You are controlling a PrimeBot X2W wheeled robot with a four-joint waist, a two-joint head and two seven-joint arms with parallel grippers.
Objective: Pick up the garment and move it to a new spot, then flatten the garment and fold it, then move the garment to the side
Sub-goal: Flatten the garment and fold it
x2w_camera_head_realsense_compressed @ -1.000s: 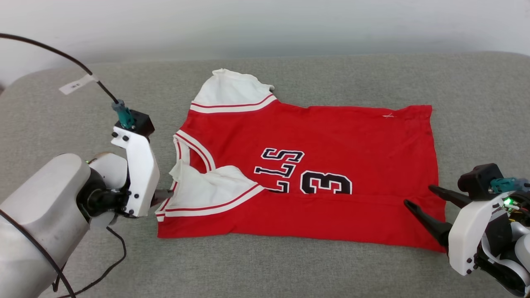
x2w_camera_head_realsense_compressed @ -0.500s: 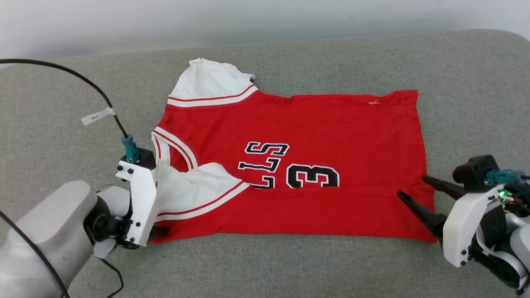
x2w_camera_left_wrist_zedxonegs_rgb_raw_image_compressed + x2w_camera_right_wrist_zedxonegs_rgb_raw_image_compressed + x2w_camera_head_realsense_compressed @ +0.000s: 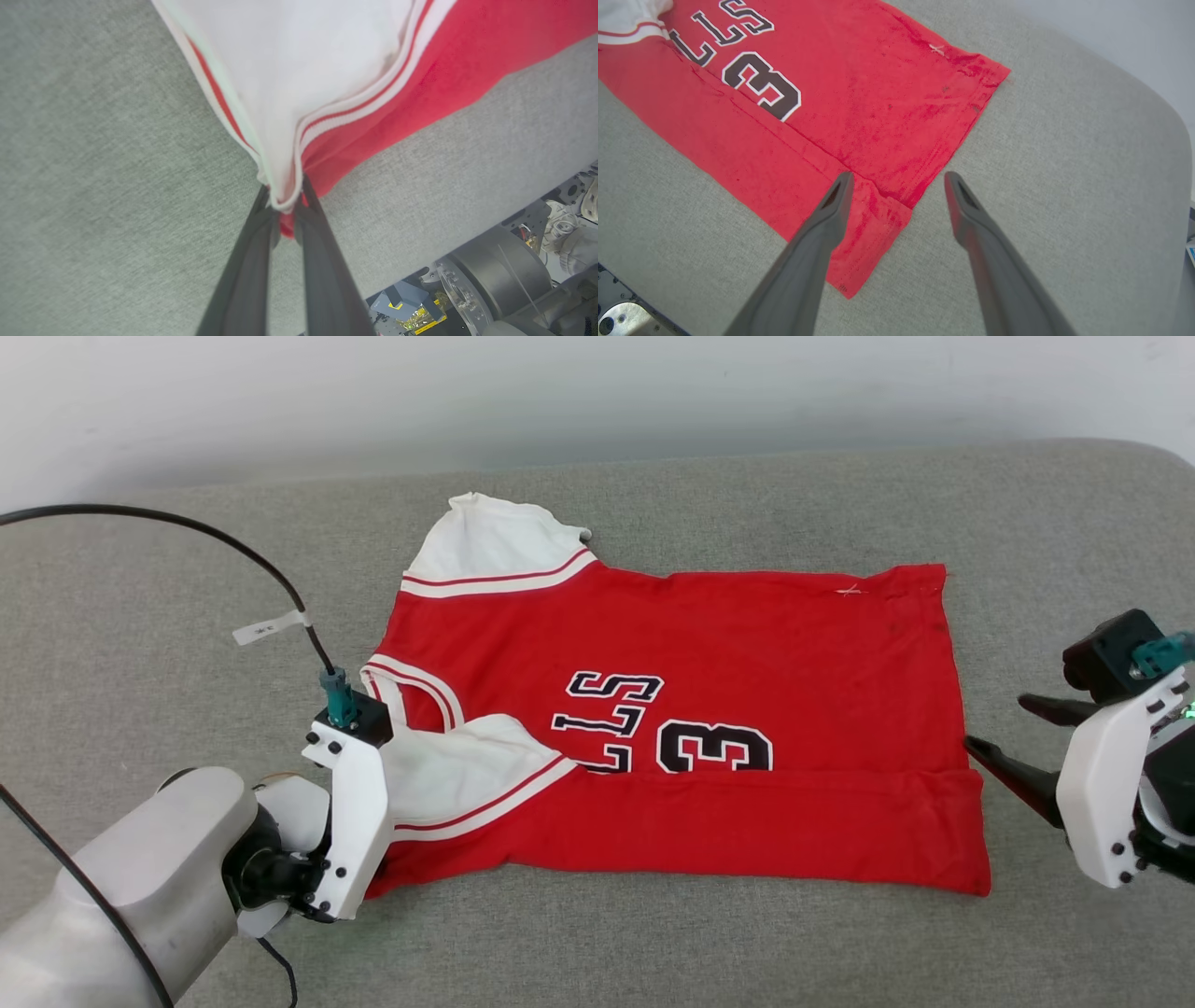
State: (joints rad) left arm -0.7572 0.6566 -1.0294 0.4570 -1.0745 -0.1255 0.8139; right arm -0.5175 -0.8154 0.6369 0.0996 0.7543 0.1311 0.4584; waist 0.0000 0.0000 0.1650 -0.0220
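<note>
As the garment (image 3: pixel 709 709) is lying flat on the grey cushion (image 3: pixel 653 943), head view, my left gripper (image 3: pixel 285 205) is pinching its sleeve corner (image 3: pixel 289 140), left wrist view. Right wrist view: my right gripper (image 3: pixel 899 175) is hovering open at the hem (image 3: pixel 878 219), probably needing to grasp it for folding.

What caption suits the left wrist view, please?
Left gripper shut on the white sleeve of the red jersey, over grey upholstery.

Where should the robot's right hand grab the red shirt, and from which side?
Probably the near hem corner of the garment, coming in from the right. The cloth is folded double there and lies flat, and the right gripper hovers beside it, jaws open. The left gripper is shut on the sleeve corner opposite, so both ends could lift together.
</note>
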